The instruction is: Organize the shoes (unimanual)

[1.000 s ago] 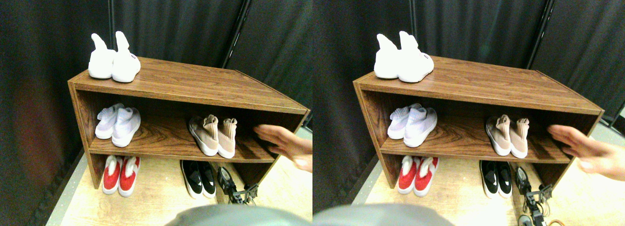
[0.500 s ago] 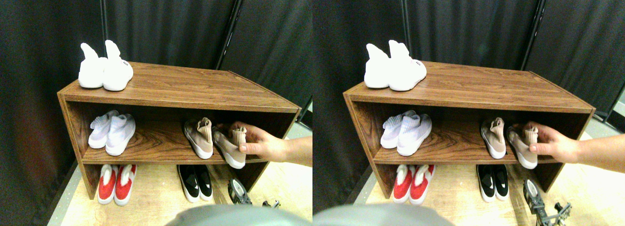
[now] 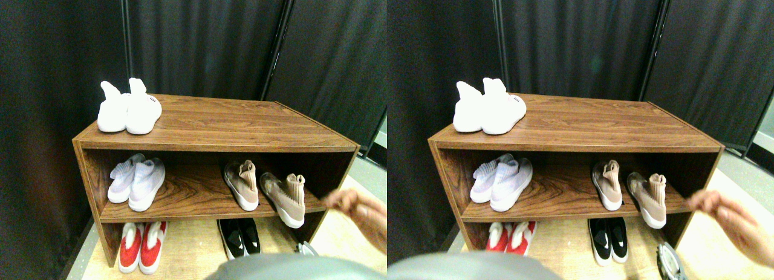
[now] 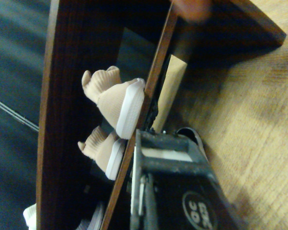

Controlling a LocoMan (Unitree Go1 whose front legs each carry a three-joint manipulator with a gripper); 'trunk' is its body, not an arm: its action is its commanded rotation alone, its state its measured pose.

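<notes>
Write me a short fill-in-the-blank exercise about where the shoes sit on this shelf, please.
1. The white shoes stand on the ___ of the shelf.
2. The red shoes stand on the ___.
3. The right tan shoe sticks out over the middle board's ___ edge.
4. The black shoes stand directly below the ___ shoes.

Missing words: top; floor; front; tan

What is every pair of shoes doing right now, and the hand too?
white high pair: together on the rack's top.
pale pair: together, middle shelf.
left tan shoe: on the shelf.
right tan shoe: angled apart, heel over the edge.
red pair: together, floor.
black pair: together, floor.
person's hand: beside the rack, touching nothing.
</notes>
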